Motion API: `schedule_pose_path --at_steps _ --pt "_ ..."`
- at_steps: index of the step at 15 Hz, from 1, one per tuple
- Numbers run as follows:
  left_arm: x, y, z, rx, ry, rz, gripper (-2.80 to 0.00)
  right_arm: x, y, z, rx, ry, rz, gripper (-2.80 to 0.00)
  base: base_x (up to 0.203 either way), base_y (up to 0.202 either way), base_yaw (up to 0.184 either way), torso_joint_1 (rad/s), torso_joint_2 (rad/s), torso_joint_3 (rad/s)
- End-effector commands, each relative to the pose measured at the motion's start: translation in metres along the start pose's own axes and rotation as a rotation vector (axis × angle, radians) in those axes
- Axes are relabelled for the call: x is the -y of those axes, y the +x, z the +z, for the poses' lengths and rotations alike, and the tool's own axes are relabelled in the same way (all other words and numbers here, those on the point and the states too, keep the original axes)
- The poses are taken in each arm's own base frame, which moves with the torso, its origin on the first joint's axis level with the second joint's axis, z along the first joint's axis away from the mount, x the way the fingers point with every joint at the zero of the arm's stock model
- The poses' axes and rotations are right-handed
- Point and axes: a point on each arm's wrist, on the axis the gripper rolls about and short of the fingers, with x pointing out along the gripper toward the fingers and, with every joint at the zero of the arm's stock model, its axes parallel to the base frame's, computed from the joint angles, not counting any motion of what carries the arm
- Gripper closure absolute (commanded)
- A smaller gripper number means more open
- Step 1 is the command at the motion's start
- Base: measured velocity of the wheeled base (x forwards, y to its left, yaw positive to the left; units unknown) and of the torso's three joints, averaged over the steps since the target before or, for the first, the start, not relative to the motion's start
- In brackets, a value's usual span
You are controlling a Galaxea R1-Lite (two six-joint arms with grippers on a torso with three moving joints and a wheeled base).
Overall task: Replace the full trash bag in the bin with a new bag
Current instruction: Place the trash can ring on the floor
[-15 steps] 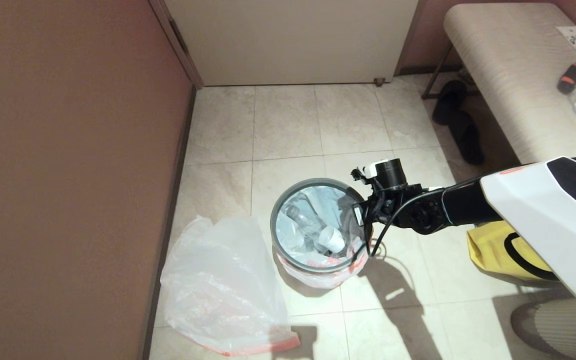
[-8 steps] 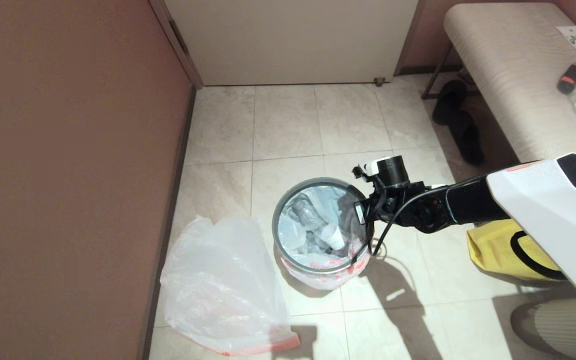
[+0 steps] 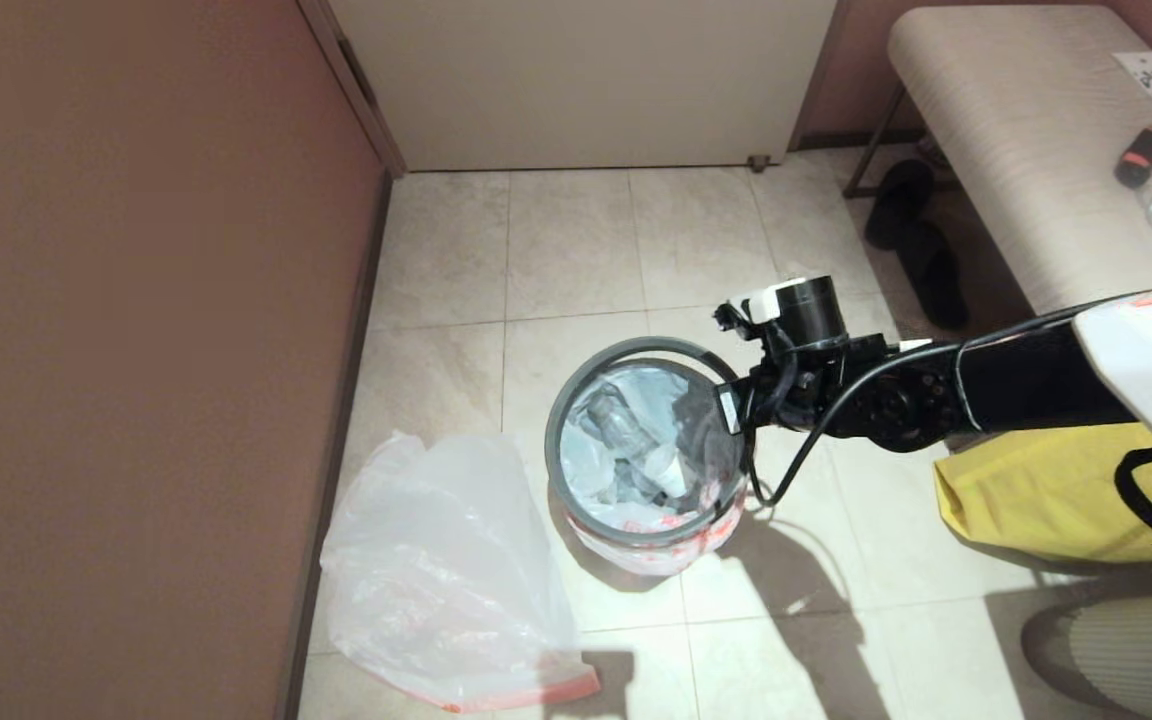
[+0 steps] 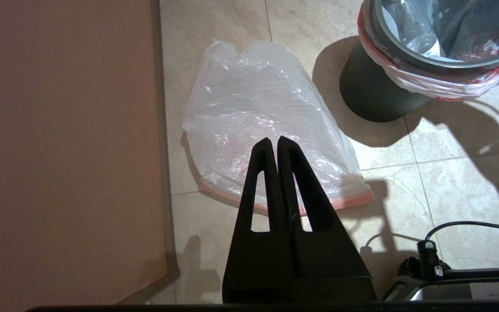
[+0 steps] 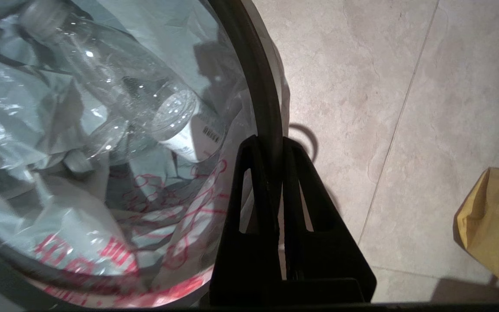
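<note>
The black bin (image 4: 371, 95) stands on the tiled floor. The full trash bag (image 3: 636, 450) lines it, holding clear bottles, with its red-printed edge folded over the rim (image 5: 80, 255). The thin grey hoop (image 3: 552, 440) rings the top, and its right side is raised and tilted. My right gripper (image 5: 269, 143) is shut on that right side of the hoop (image 5: 258, 86), seen in the head view at the bin's right edge (image 3: 731, 410). The new bag (image 3: 436, 570) lies crumpled on the floor left of the bin. My left gripper (image 4: 273, 145) hangs shut and empty above the new bag (image 4: 254, 108).
A brown wall (image 3: 136, 350) runs close along the left, a pale door (image 3: 586, 80) at the back. A yellow fabric bag (image 3: 1026, 490) lies right of the bin. A padded bench (image 3: 1016, 150) stands at the far right, with dark slippers (image 3: 916, 250) beneath it.
My right arm has risen and drawn slightly right and away, lifting the hoop's right side off the rim. The bag's contents have shifted a little. The new bag has not moved.
</note>
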Motion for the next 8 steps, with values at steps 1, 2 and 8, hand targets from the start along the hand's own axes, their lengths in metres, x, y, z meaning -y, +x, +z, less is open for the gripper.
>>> schedule_pose_path --at_steps 1,2,8 --pt "0.0 0.0 0.0 -0.002 0.0 0.0 0.0 0.008 -0.038 0.021 0.05 0.035 0.008 0.0 0.0 0.0 0.0 0.0 0.0 0.0" --pt "0.0 0.0 0.0 -0.002 0.0 0.0 0.0 0.013 -0.058 0.028 0.044 0.064 0.01 0.0 0.0 0.0 0.0 0.0 0.0 0.0" --pt "0.0 0.0 0.0 -0.002 0.0 0.0 0.0 0.08 -0.142 0.045 0.013 0.257 -0.09 0.0 0.0 0.0 0.0 0.0 0.0 0.0"
